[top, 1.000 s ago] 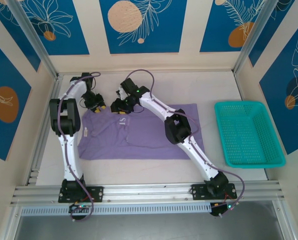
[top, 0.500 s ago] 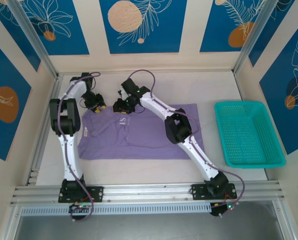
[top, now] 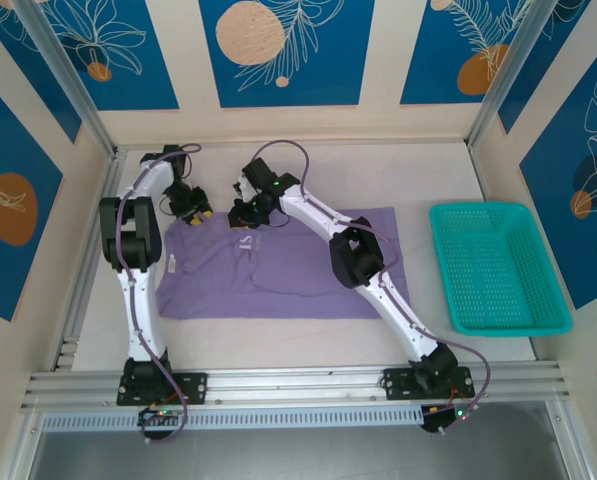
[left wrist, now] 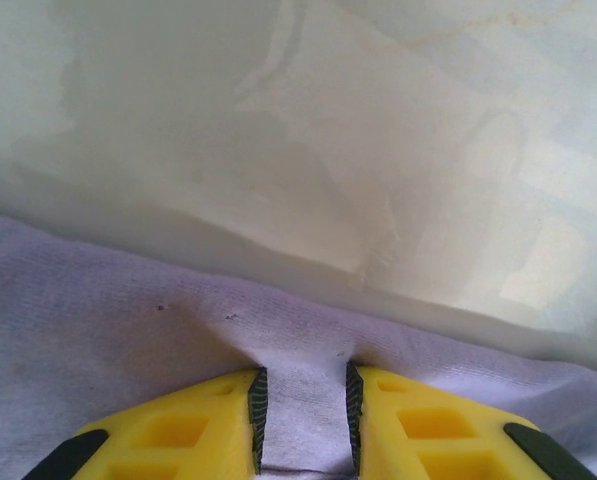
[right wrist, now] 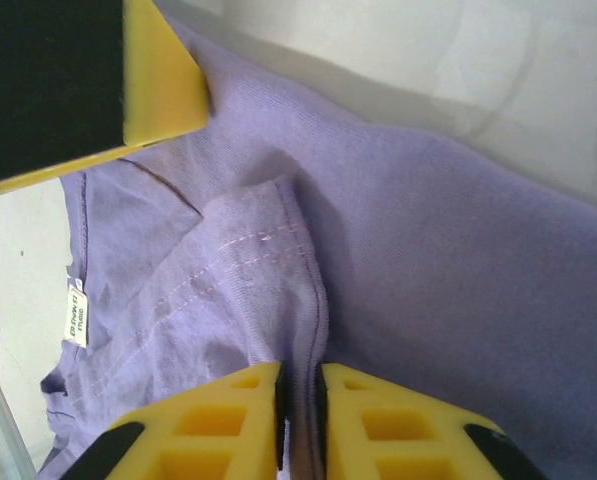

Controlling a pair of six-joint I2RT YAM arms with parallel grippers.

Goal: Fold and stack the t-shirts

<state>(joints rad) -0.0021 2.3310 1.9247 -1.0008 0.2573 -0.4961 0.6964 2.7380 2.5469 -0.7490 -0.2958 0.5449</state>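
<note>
A lavender t-shirt lies spread flat on the table, with white lettering near its far edge. At its far left corner, my left gripper is part open over the cloth. In the left wrist view, t-shirt fabric lies between the yellow fingers. A little to the right along the far edge, my right gripper is shut on a folded, stitched hem. That hem runs down into the narrow slot between its fingers.
A teal mesh basket stands at the right, apart from the shirt. A white care label hangs at the shirt's edge. The left gripper's yellow and black body sits close at the upper left of the right wrist view.
The right gripper's jaws have closed onto the shirt's hem at the far edge. The left gripper stays part open, and neither arm has visibly shifted.
</note>
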